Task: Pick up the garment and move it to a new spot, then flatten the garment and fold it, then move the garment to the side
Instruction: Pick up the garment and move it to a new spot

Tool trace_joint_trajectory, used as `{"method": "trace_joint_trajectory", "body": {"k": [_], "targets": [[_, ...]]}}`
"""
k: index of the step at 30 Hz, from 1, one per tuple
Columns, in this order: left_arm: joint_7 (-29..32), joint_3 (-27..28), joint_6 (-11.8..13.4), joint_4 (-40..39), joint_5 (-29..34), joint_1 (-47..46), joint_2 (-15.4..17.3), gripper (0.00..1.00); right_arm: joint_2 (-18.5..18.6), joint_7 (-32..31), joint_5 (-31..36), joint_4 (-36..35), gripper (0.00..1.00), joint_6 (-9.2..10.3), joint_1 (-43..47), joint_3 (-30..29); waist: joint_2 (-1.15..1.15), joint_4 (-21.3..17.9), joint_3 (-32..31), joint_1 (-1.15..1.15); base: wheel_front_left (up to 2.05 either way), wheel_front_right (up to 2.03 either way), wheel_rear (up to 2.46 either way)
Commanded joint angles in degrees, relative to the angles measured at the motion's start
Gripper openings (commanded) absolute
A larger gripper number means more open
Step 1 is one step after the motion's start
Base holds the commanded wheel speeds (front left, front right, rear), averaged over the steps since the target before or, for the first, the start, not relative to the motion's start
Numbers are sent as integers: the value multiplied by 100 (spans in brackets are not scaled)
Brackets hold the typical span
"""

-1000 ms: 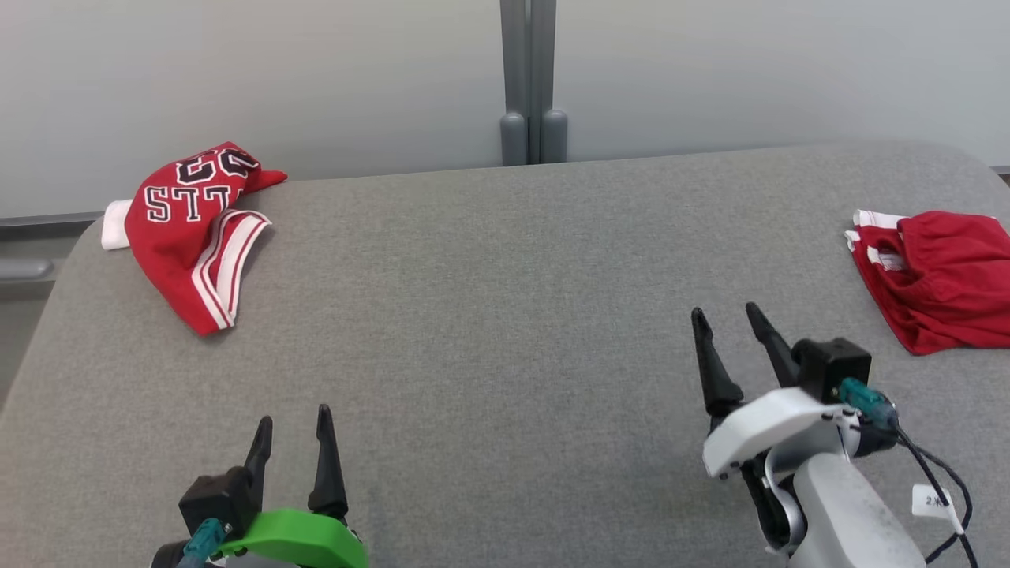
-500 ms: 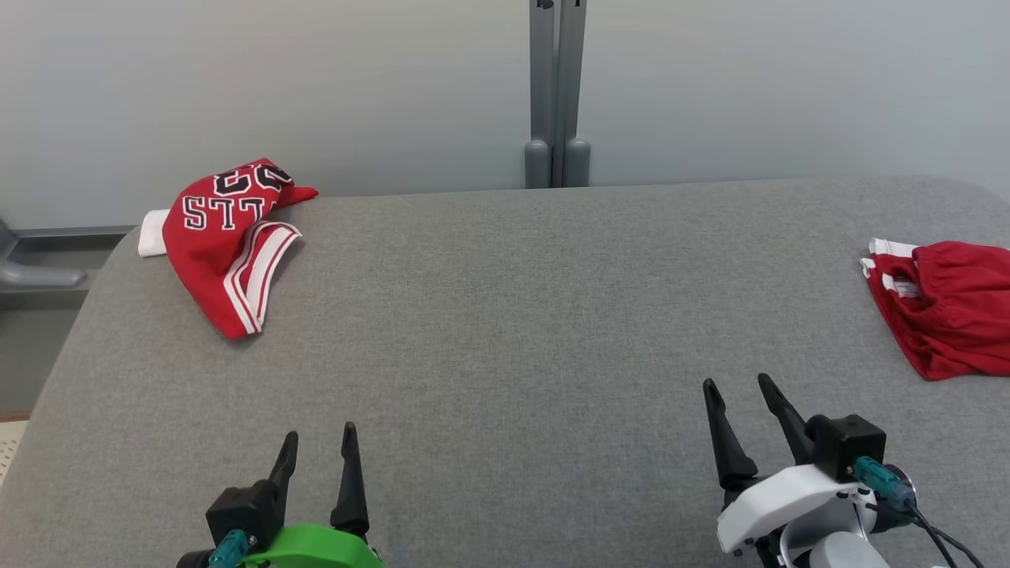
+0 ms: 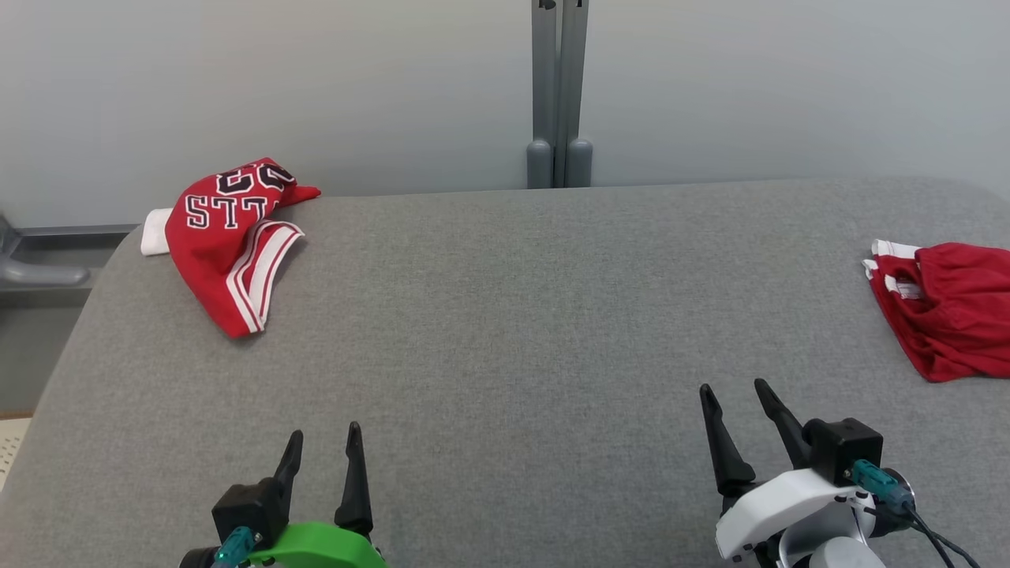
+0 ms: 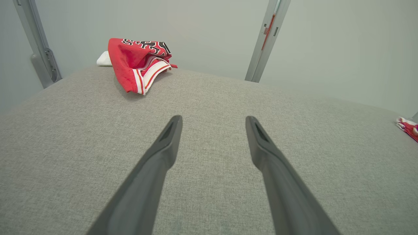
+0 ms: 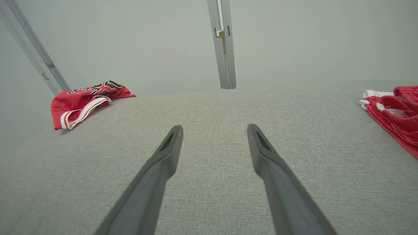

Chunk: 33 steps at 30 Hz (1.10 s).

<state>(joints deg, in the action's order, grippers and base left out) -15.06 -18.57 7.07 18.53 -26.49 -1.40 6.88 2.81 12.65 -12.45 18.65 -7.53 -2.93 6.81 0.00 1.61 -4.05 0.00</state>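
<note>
Head view: a grey fabric-covered table (image 3: 513,315) stretches out before a pale wall (image 3: 316,79), with a grey upright post (image 3: 559,87) standing behind its far edge. A crumpled red garment with black-and-white lettering (image 3: 225,237) and red-and-white striped trim lies at the table's far left corner, with a bit of white cloth (image 3: 155,231) showing at its left side. A second, plain red garment (image 3: 947,308) with white trim lies bunched at the right edge of the table, partly cut off by the frame. The two garments lie well apart, and the pictures do not tell which one the task means. At the lower left, the left claw (image 3: 324,432), on a green mount, hangs over bare table near the front edge, its two dark fingers spread apart and holding nothing. At the lower right, the right claw (image 3: 733,386), on a white mount, points up and slightly left, its fingers likewise parted and empty. Both wrist views look along widely separated fingers toward the bare table, with grey fabric showing in the gap between them. Neither claw touches either garment.
</note>
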Motion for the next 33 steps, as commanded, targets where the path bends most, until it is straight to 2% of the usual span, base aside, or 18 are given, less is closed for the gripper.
{"method": "trace_joint_trajectory", "body": {"k": [1,7,17,22,33], "targets": [[-2,-18,-22,6,22,-94,35,100,17,-35,44,-40,100,8,85,-5,0,68,1,0,0,0,0],[39,-72,-18,-39,54,-172,59,100,16,-19,107,-107,100,8,141,-96,0,580,26,0,0,0,0],[114,-57,30,-178,41,-211,206,100,15,33,9,-122,100,8,59,2,0,2012,81,0,0,0,0],[146,-62,49,-245,27,-216,239,100,18,58,-42,-12,100,8,-6,80,0,2539,103,0,0,0,0],[69,77,174,-437,-20,-54,241,100,21,76,2,214,100,8,-346,381,0,2694,259,0,0,0,0]]}}
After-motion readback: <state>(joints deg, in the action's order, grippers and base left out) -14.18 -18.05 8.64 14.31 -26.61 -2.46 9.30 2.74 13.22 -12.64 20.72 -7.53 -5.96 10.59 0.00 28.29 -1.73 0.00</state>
